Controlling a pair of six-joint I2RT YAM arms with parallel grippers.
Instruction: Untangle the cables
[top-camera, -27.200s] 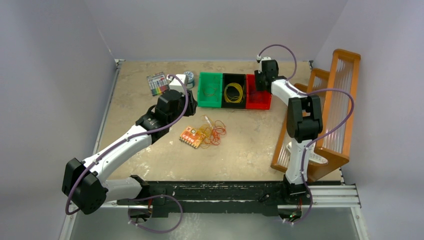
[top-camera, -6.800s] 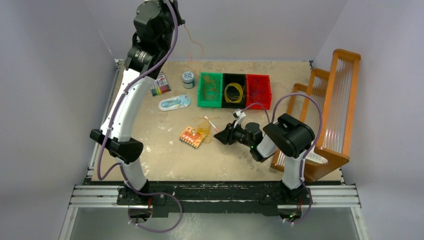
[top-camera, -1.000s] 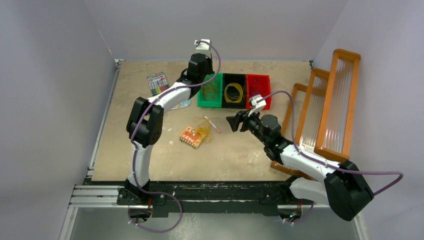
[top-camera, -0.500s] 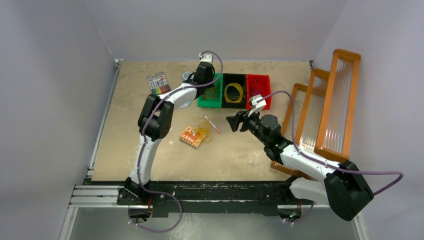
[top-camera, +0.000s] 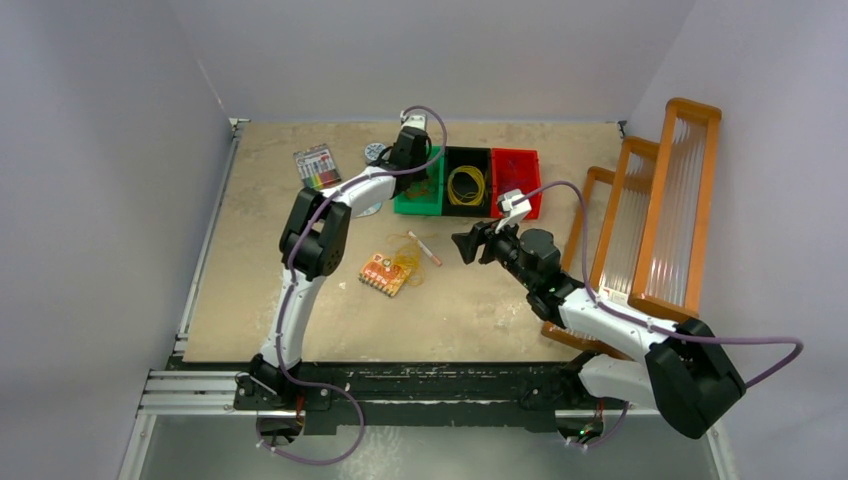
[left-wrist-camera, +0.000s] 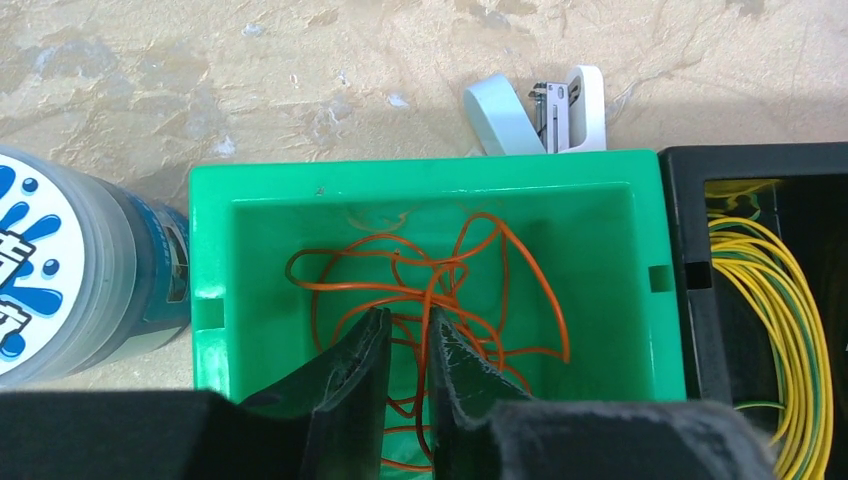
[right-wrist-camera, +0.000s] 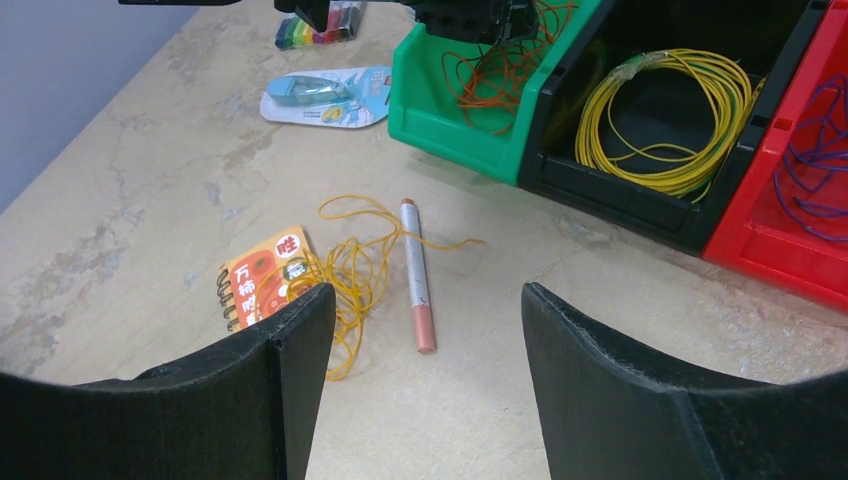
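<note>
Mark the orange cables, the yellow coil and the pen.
orange cables (left-wrist-camera: 440, 268): left wrist view, on the crossing strands at mid-tangle.
yellow coil (right-wrist-camera: 680, 175): right wrist view, on the near arc of the bundle.
pen (right-wrist-camera: 416, 275): right wrist view, on the middle of its barrel.

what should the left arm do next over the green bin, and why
Probably spread the left fingers wider, then lift straight up. They stand only slightly apart, low inside the green bin, with the orange cables looped between and around them, so rising now might drag a loop out. The right fingers are wide apart above the loose yellow cable.
</note>
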